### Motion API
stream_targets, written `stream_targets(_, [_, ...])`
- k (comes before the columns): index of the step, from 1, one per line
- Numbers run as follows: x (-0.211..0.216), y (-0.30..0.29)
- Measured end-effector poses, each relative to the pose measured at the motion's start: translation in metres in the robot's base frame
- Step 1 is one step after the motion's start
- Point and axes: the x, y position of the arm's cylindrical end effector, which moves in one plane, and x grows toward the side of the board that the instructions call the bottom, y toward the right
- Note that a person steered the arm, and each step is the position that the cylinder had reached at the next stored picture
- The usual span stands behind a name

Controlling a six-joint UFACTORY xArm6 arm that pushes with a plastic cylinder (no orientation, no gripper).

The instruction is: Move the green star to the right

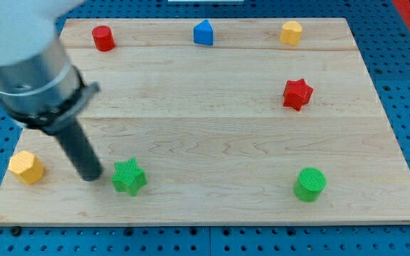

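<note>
Item: wooden board (212, 99), pale, rectangular, lying on a blue perforated surface (404, 85); it serves as the sole bearer of all pieces, with no tray, bin or compartment on it. Contents, seven blocks, all resting directly on the wood. Along the view's top edge: red cylinder (103, 38) at the left, blue block (203, 33) with a peaked top near the middle, yellow block (291, 33) of faceted form at the right. Right half, mid-height: red star (297, 94). Along the view's bottom edge: yellow hexagonal block (25, 167) at the far left corner, green star (129, 176) left of centre, green cylinder (309, 184) well apart to the right. Tool: arm entering from the view's upper left, grey housing ending in a dark rod; my tip (90, 176) rests on the board just beside the green star, on its left side, between that star and the yellow hexagonal block; whether tip and star touch cannot be told. The rod has no jaws and holds nothing. Green star's location: lower left portion of the board, near the bottom edge.
</note>
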Motion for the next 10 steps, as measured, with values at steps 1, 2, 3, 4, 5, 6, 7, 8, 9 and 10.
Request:
stream_targets(1, [0.016,0.029])
stream_targets(2, [0.023,0.029])
stream_targets(3, [0.019,0.056])
stream_targets(4, [0.009,0.095])
stream_targets(5, [0.008,0.095])
stream_targets(6, [0.008,0.094])
stream_targets(7, [0.002,0.087])
stream_targets(8, [-0.007,0.064])
stream_targets(9, [-0.018,0.064])
stream_targets(10, [-0.008,0.074])
